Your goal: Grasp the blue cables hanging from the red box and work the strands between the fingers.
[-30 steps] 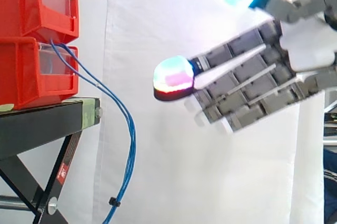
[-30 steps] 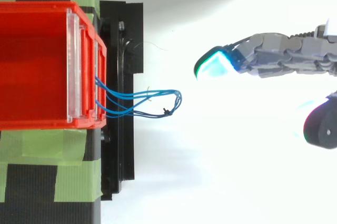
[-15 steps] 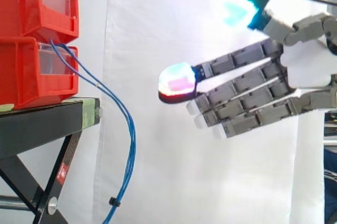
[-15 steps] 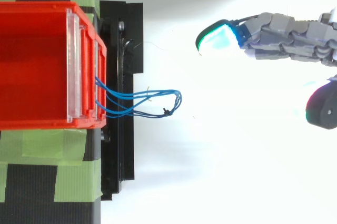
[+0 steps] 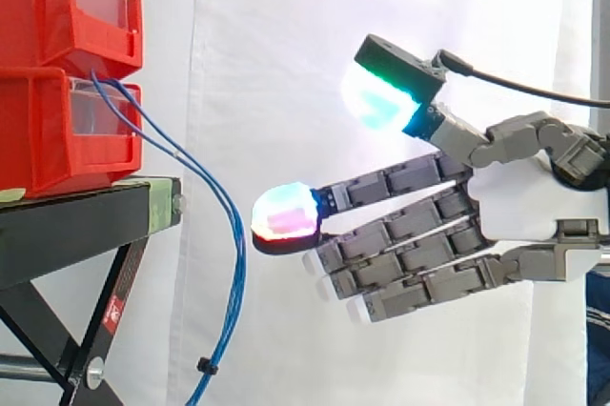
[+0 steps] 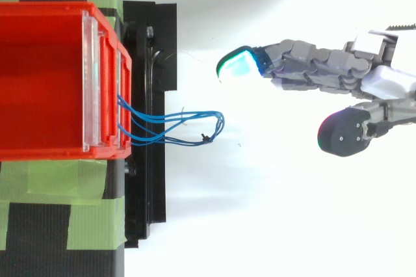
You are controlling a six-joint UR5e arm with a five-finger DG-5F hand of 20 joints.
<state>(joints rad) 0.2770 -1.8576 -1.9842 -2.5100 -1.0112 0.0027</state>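
Now straight fingers (image 5: 391, 182) near blue cables (image 5: 234, 253), clear gap between.

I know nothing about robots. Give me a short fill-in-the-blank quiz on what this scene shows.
The cables hanging from the lower red bin are ____ in colour. The hand, apart from the cables, is ____ and holds nothing. The stand under the bins is ____ in colour.
Missing words: blue; open; black.
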